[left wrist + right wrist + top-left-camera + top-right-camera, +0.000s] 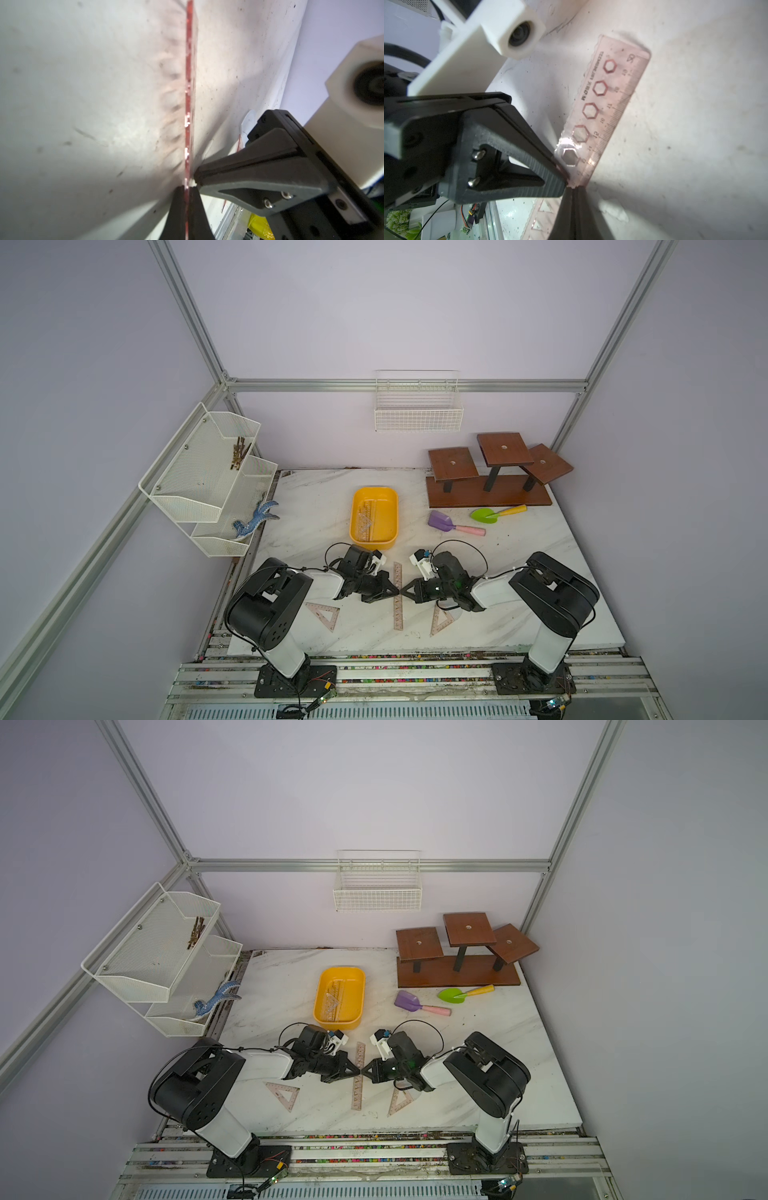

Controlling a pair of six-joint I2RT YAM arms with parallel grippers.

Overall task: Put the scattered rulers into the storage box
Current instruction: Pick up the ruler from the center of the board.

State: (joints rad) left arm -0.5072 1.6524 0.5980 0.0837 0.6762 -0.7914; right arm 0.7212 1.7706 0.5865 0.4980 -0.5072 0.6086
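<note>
— What's nearest us?
— On the worktop, a left triangle ruler and a right triangle ruler, flat, with the long ruler between them.
— The arms?
— The left tool is clenched on the long ruler's edge. The right tool is pinched closed, tip against the opposite edge.
— Beyond?
— The yellow box, more rulers inside.

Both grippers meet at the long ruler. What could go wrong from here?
1. The left gripper pinches only a thin edge of the ruler near mid-length; it may slip or swing on lifting.
2. The shut right gripper sits against the opposite edge; more push could pop the ruler free.
3. The box looks barely ruler-long, so an end may catch its rim.
</note>
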